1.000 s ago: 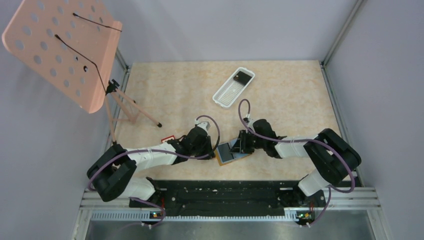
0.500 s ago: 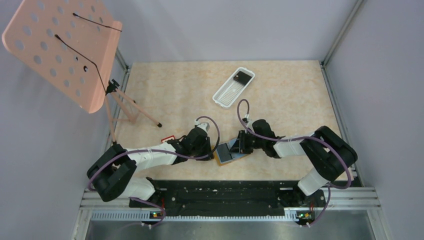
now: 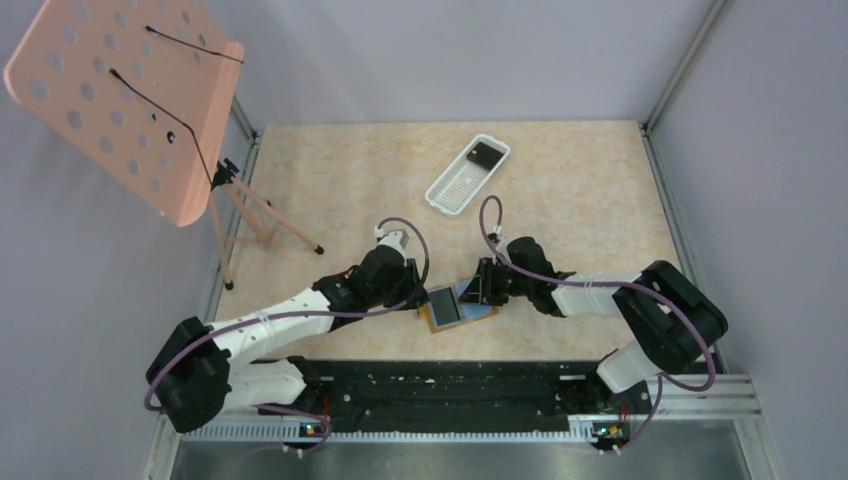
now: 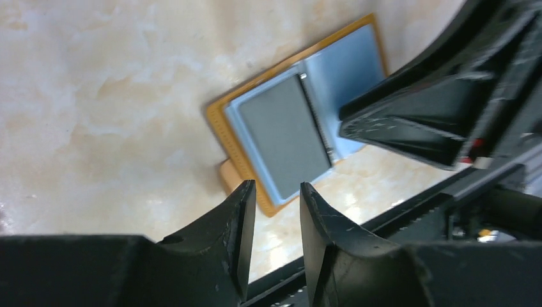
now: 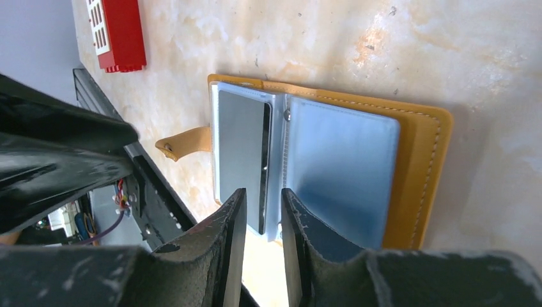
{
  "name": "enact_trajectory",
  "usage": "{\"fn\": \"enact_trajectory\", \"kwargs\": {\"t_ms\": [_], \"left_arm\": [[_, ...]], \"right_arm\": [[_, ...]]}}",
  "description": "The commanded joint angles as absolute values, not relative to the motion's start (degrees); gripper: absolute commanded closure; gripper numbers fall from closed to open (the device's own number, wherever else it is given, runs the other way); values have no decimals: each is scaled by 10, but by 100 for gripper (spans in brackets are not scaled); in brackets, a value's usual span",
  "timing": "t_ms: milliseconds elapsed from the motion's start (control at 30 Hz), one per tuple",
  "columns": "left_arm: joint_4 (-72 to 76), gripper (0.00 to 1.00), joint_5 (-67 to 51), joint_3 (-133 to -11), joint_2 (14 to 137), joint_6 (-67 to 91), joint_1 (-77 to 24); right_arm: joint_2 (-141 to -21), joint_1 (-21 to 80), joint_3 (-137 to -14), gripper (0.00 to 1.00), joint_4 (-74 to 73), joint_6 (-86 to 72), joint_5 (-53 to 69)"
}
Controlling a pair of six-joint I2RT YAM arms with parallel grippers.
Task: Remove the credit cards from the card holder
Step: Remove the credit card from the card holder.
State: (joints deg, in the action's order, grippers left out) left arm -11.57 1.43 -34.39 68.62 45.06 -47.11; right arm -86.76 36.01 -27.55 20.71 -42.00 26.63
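Note:
The tan card holder (image 3: 447,310) lies open near the table's front edge, its small tab (image 5: 182,144) pointing left. It also shows in the left wrist view (image 4: 240,144) and the right wrist view (image 5: 418,166). A grey card (image 5: 240,150) lies on its left inner panel, also seen from the left wrist (image 4: 284,131). The other panel (image 5: 339,166) is blue-grey. My left gripper (image 3: 418,297) hovers just left of the holder, jaws slightly apart and empty (image 4: 276,192). My right gripper (image 3: 474,292) is over the holder's spine, jaws narrowly apart and empty (image 5: 262,195).
A white slotted tray (image 3: 455,185) with a dark item (image 3: 485,154) sits at the back centre. A pink music stand (image 3: 130,100) on tripod legs (image 3: 270,215) stands at the left. A red block (image 5: 118,32) lies left of the holder. A black rail (image 3: 450,380) runs along the front edge.
My left arm has stretched out and its wrist has lifted back from the holder, now covering the red block in the top view. The holder has shifted slightly left. The right gripper has barely moved.

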Motion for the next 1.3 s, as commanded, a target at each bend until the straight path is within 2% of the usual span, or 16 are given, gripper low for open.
{"fn": "enact_trajectory", "kwargs": {"t_ms": [0, 100, 333, 500, 967, 1267], "left_arm": [[-104, 62, 3, -387, 650, 469, -474], [-88, 64, -32, -395, 663, 469, -475], [-45, 84, -40, -387, 728, 472, -475], [-30, 90, -18, -368, 762, 475, -475], [-10, 100, -5, -350, 838, 462, -475], [-5, 100, -6, -335, 837, 465, -475]], "right_arm": [[-841, 370, -297, 73, 215, -416, 259], [-841, 369, -297, 74, 220, -418, 261], [-843, 370, -300, 75, 229, -425, 265], [-842, 369, -300, 74, 228, -425, 265], [-887, 370, -305, 71, 263, -432, 294], [-910, 371, -307, 74, 272, -432, 298]]}}
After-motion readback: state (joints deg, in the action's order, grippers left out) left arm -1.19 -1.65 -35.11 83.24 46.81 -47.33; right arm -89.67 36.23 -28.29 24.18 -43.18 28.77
